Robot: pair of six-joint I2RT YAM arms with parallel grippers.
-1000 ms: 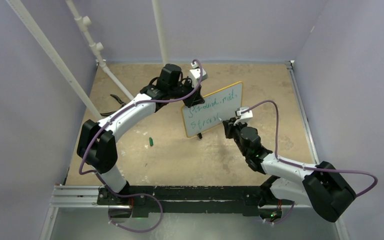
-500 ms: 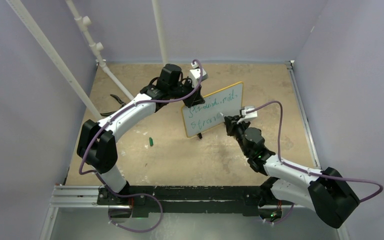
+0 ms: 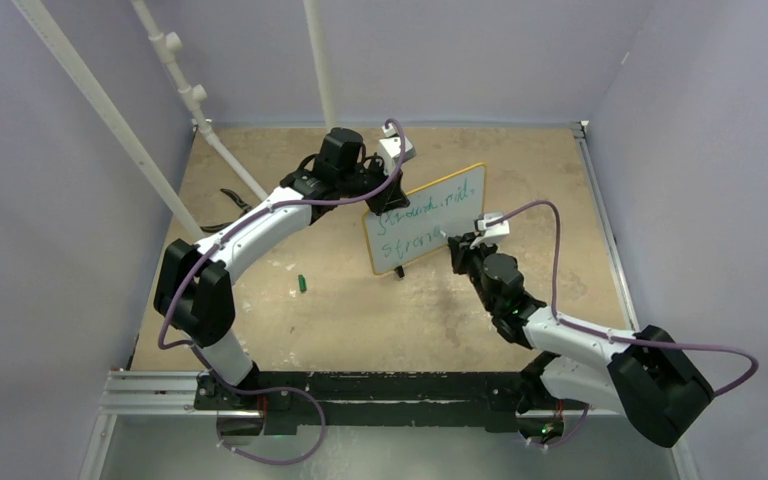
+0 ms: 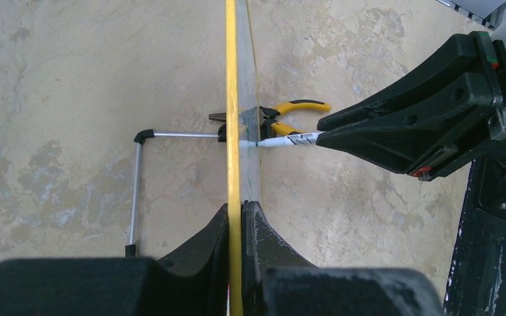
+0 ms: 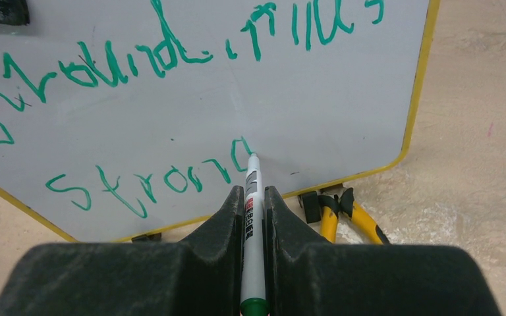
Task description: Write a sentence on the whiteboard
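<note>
Item: my right claw (image 5: 253, 197), pinching a white marker (image 5: 253, 230), tip touching the whiteboard (image 5: 342, 99) at the end of the lower line. Item: the sentence (image 5: 122, 191), green, two lines. Item: my left claw (image 4: 236, 214), clamped on the upright board's yellow top edge. Item: yellow-handled pliers (image 5: 352, 214), on the table (image 5: 487, 131) behind the board.

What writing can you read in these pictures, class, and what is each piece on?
"stron", plus an unfinished letter: lower green line on the whiteboard.
Upper green line: scrawl, perhaps "round", rest unclear.
Marker label: too small to read.
</note>
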